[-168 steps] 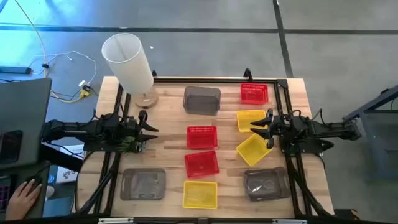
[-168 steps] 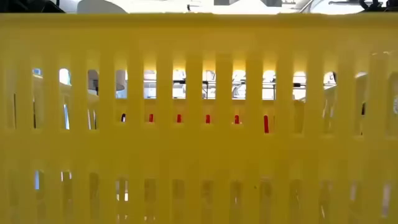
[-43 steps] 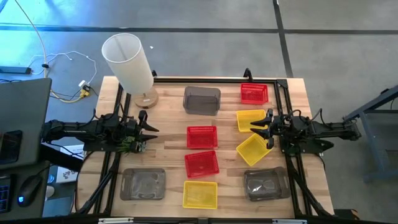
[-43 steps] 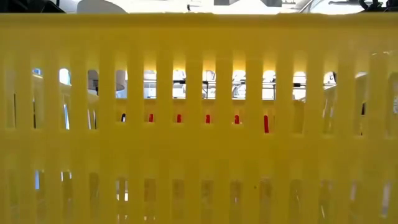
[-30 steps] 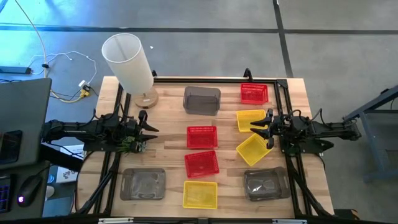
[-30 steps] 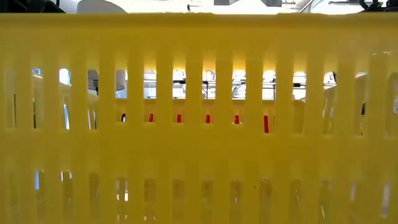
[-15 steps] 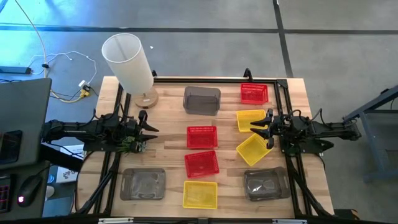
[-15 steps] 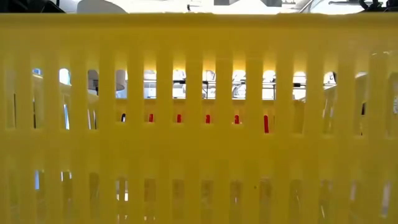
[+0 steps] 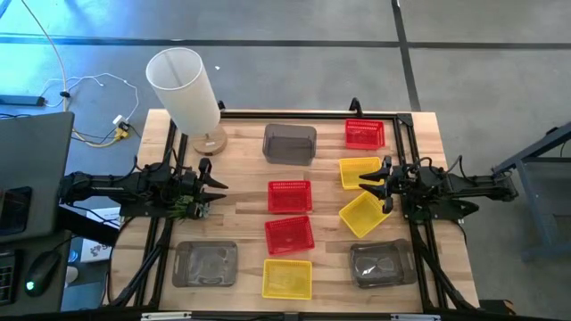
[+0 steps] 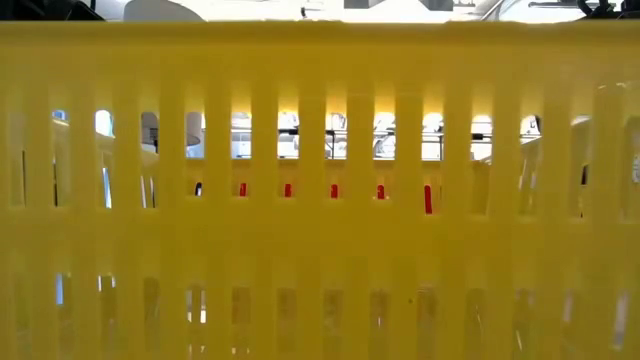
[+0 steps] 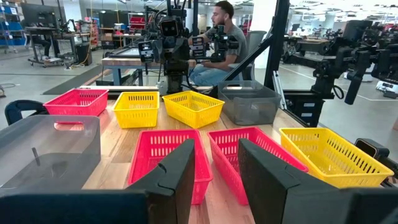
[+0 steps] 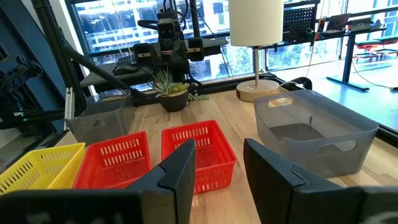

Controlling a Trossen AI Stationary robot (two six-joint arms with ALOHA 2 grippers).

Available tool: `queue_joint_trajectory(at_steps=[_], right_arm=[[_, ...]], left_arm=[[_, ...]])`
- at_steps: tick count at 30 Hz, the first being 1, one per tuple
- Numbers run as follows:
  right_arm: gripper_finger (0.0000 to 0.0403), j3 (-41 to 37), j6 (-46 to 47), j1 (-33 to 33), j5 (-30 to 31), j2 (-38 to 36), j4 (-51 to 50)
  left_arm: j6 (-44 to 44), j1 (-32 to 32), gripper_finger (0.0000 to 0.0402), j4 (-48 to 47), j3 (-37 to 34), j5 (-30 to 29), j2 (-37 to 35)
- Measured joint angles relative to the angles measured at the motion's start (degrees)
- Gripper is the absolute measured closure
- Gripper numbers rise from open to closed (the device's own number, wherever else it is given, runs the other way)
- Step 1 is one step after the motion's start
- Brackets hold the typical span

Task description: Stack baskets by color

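Baskets lie singly on the wooden table (image 9: pixel 241 178). Three are red (image 9: pixel 290 196) (image 9: pixel 289 234) (image 9: pixel 365 133). Three are yellow (image 9: pixel 360 171) (image 9: pixel 363 214) (image 9: pixel 287 278), the last one's wall (image 10: pixel 320 200) filling the low view. Three are grey (image 9: pixel 289 143) (image 9: pixel 205 264) (image 9: pixel 381 263). Each rests on its bottom, none inside another. My left gripper (image 9: pixel 217 187) (image 11: pixel 217 158) hovers open at the table's left side, pointing level at the red baskets (image 11: pixel 165 155). My right gripper (image 9: pixel 366 184) (image 12: pixel 219 158) hovers open at the right side, beside the two yellow baskets there.
A tall white cylinder lamp (image 9: pixel 185 85) on a wooden base stands at the far left corner. A small potted plant (image 12: pixel 171 90) sits by the left arm. A black frame (image 9: pixel 406 134) borders the table. A seated person (image 11: pixel 224 31) shows in the room beyond.
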Motion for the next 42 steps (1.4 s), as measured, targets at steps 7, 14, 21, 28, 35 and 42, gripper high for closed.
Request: queue_joint_trajectory(at_steps=[7, 14, 21, 28, 35, 42], right_arm=[[0.0277, -0.01, 0.00, 0.01, 0.00, 0.00, 0.00], [0.0277, -0.01, -0.02, 0.01, -0.01, 0.00, -0.02], [0.0277, 0.00, -0.01, 0.00, -0.01, 0.00, -0.01], [0.0277, -0.01, -0.01, 0.02, -0.01, 0.00, 0.00], [0.0277, 0.00, 0.00, 0.01, -0.02, 0.00, -0.02], [0.0277, 0.00, -0.02, 0.01, 0.00, 0.00, 0.00]], left_arm=[[0.01, 0.00, 0.0291, 0.00, 0.00, 0.00, 0.00], [0.01, -0.01, 0.0291, -0.02, 0.00, 0.00, 0.01], [0.02, -0.01, 0.0291, -0.01, 0.00, 0.00, 0.00], [0.02, -0.01, 0.0291, 0.00, 0.00, 0.00, 0.01], [0.00, 0.00, 0.0291, 0.00, 0.00, 0.00, 0.01], [-1.10, 0.00, 0.0291, 0.02, 0.00, 0.00, 0.00]])
